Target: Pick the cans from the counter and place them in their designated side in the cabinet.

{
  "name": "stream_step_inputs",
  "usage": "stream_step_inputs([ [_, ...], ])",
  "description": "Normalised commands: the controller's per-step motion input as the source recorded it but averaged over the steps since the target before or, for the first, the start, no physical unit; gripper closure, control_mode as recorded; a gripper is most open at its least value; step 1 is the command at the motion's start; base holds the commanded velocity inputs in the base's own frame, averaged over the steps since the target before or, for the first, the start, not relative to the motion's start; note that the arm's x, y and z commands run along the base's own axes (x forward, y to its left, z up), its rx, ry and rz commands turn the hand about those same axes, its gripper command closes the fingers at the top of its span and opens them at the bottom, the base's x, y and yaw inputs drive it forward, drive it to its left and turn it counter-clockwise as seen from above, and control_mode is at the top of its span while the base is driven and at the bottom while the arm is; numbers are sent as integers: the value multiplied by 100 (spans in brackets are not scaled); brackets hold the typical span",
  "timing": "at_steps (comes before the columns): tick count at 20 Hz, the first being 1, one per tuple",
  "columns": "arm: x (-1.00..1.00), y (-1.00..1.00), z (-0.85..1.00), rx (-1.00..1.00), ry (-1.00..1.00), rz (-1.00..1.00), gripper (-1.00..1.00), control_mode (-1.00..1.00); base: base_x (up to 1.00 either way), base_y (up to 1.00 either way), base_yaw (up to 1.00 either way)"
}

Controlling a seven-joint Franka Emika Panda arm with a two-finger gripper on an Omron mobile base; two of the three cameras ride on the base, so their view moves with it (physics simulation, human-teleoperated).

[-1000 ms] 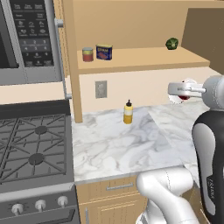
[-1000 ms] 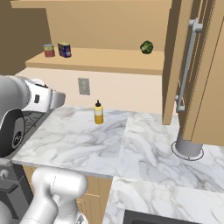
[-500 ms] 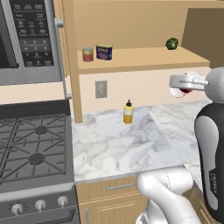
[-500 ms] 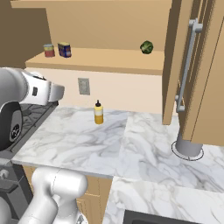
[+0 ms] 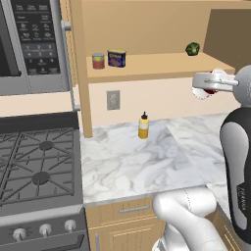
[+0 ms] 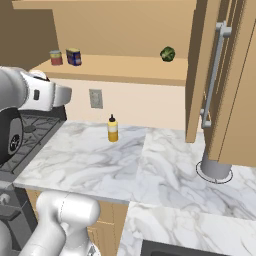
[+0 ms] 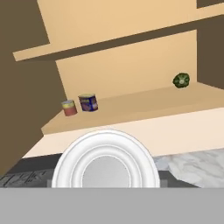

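A short round red-and-white can [image 5: 208, 87] hangs in my gripper [image 5: 210, 88] at the right, just below and in front of the cabinet shelf [image 5: 162, 66]. In the hand view the can's white round end [image 7: 105, 162] hides the fingertips. The dark blue boxy tin [image 5: 116, 58] [image 6: 73, 56] [image 7: 88, 103] stands at the left end of the shelf, beside a red can with a yellow-green band [image 5: 98, 61] [image 7: 68, 107]. The marble counter [image 5: 132, 162] lies below.
A yellow squeeze bottle [image 5: 143, 126] [image 6: 113, 129] stands on the counter by the back wall. A green round thing [image 5: 192, 48] [image 7: 180, 80] sits at the shelf's right end. Microwave [image 5: 29, 44] and gas stove [image 5: 34, 166] are at left. The brown cabinet door [image 6: 215, 75] stands open at right.
My hand has risen with the round can in it, from below the shelf's edge up to near shelf height. Nothing on the shelf or counter has moved.
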Motion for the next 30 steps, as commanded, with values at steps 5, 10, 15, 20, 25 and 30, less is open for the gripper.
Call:
stream_step_inputs([
  [5, 0, 0, 17, 0, -10, 0, 100, -100, 0, 0, 0],
  [10, 0, 0, 14, 0, -8, 0, 100, -100, 0, 0, 0],
  [15, 6, 0, 10, 0, -6, 0, 100, -100, 0, 0, 0],
  [20, 11, 0, 12, 0, -5, 0, 100, -100, 0, 0, 0],
  [25, 14, 0, 6, 0, -1, 0, 100, -100, 0, 0, 0],
  [30, 11, 0, 3, 0, 0, 0, 100, -100, 0, 0, 0],
])
